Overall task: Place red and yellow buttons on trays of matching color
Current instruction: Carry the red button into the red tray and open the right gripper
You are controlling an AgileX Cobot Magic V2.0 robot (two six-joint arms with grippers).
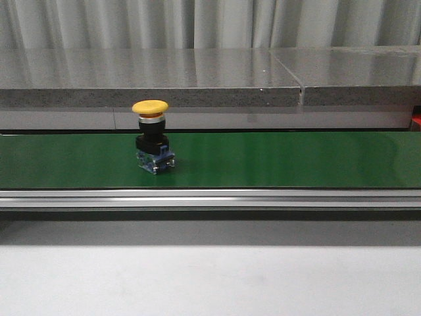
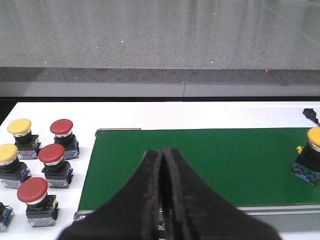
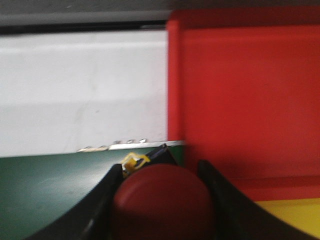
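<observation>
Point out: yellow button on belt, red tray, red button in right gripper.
yellow button (image 1: pixel 150 106): front view, on its yellow cap.
red tray (image 3: pixel 245 95): right wrist view, on its inner floor.
red button (image 3: pixel 162 200): right wrist view, on its red cap.

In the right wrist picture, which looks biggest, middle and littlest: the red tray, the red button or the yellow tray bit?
1. red tray
2. red button, held in the right hand; nearness enlarges it
3. yellow tray, only a corner shows

A yellow button (image 1: pixel 151 142) with a black and blue base stands upright on the green belt (image 1: pixel 276 158). A red button (image 3: pixel 162 200) sits between the right fingers (image 3: pixel 107 195), beside the red tray (image 3: pixel 245 100).
</observation>
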